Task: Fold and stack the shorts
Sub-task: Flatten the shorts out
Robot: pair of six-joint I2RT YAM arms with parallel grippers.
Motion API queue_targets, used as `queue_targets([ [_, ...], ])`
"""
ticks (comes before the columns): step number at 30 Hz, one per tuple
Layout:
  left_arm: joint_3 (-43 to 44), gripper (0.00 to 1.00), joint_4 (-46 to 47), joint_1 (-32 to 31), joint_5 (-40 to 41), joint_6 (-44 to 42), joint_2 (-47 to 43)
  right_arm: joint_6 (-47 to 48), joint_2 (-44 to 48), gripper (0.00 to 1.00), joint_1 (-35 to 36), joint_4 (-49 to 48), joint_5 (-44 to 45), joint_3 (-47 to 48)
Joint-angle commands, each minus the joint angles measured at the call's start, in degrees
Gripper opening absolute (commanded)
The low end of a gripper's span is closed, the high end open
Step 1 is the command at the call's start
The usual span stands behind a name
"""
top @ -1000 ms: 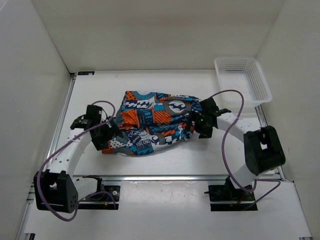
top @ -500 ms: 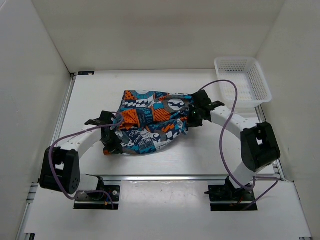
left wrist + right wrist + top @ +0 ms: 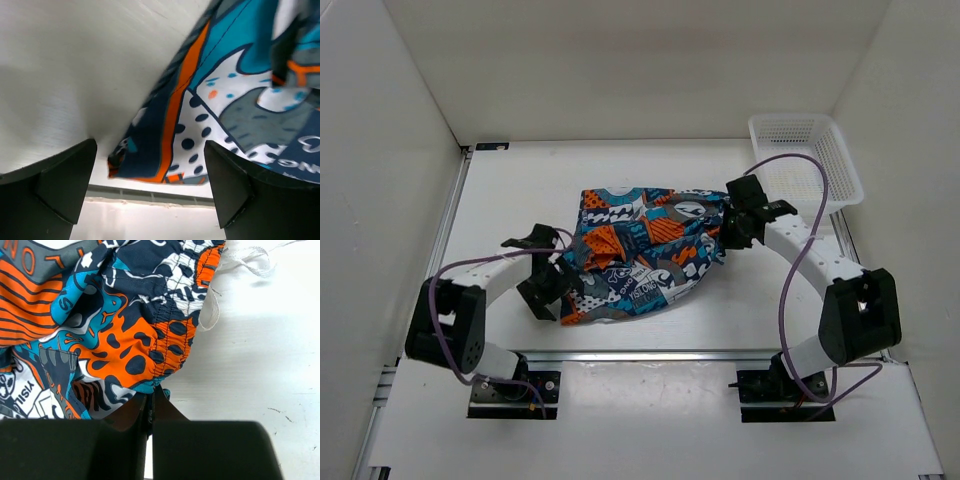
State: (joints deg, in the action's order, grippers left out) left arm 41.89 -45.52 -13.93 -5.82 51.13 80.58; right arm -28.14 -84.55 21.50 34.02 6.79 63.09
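Observation:
The shorts (image 3: 640, 250), in a busy teal, orange, white and navy print, lie bunched in the middle of the table. My right gripper (image 3: 728, 236) is at their right end. In the right wrist view it (image 3: 151, 390) is shut on the gathered waistband edge of the shorts (image 3: 100, 330), with a white drawstring (image 3: 240, 260) trailing onto the table. My left gripper (image 3: 548, 285) is at the lower left corner of the cloth. In the left wrist view it (image 3: 150, 150) stands open, and a hem corner of the shorts (image 3: 240, 100) hangs between the spread fingers (image 3: 65, 185) without being pinched.
A white mesh basket (image 3: 805, 160) stands at the back right corner. White walls close in the table on the left, back and right. A metal rail (image 3: 670, 353) runs along the near edge in front of both arm bases.
The right gripper closed on the waistband and pulled the shorts to the right. The left gripper stayed open and now sits lower at the hem.

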Motion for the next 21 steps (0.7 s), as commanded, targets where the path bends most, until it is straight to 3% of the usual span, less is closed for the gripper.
queue_targets([
  [1, 1.9, 1.0, 2.3, -4.3, -0.5, 1.7, 3.3, 1.3, -1.2, 0.0, 0.1, 0.9, 0.5, 0.5],
  [5, 3.7, 0.76, 2.9, -9.4, -0.5, 3.8, 6.8, 1.3, -1.2, 0.0, -0.4, 0.9, 0.5, 1.0],
  [6, 3.7, 0.46, 2.9, -10.2, -0.5, 3.8, 6.8, 1.3, -1.2, 0.0, -0.4, 0.9, 0.5, 1.0],
  [7, 4.7, 0.23, 2.9, -11.4, -0.5, 3.8, 7.4, 1.3, -1.2, 0.0, -0.4, 1.4, 0.5, 1.0],
  [8, 6.3, 0.1, 2.9, -11.4, -0.5, 2.1, 8.0, 1.3, -1.2, 0.0, -0.4, 1.4, 0.5, 1.0],
  [13, 16.5, 0.1, -7.4, -11.4, 6.9, 1.1, 2.4, 4.4, 1.8, 0.0, -2.3, 4.9, 1.1, 4.2],
  [16, 30.1, 0.1, -13.2, -8.7, 9.8, -2.0, -3.0, 6.7, 2.4, 0.0, -5.2, 6.8, -2.5, 11.5],
  [19, 48.7, 0.1, -16.5, -6.4, 10.7, -6.8, -1.9, 7.3, -0.7, 0.0, -7.5, 9.9, -7.8, 26.9],
  [20, 60.3, 0.1, -18.7, -4.5, 11.3, -8.8, -0.4, 7.8, -1.8, 0.0, -7.5, 12.9, -7.8, 31.3],
  [21, 66.2, 0.1, -21.2, -3.7, 11.9, -9.8, 2.8, 8.5, -3.7, 0.0, -7.5, 14.4, -8.4, 35.4],
])
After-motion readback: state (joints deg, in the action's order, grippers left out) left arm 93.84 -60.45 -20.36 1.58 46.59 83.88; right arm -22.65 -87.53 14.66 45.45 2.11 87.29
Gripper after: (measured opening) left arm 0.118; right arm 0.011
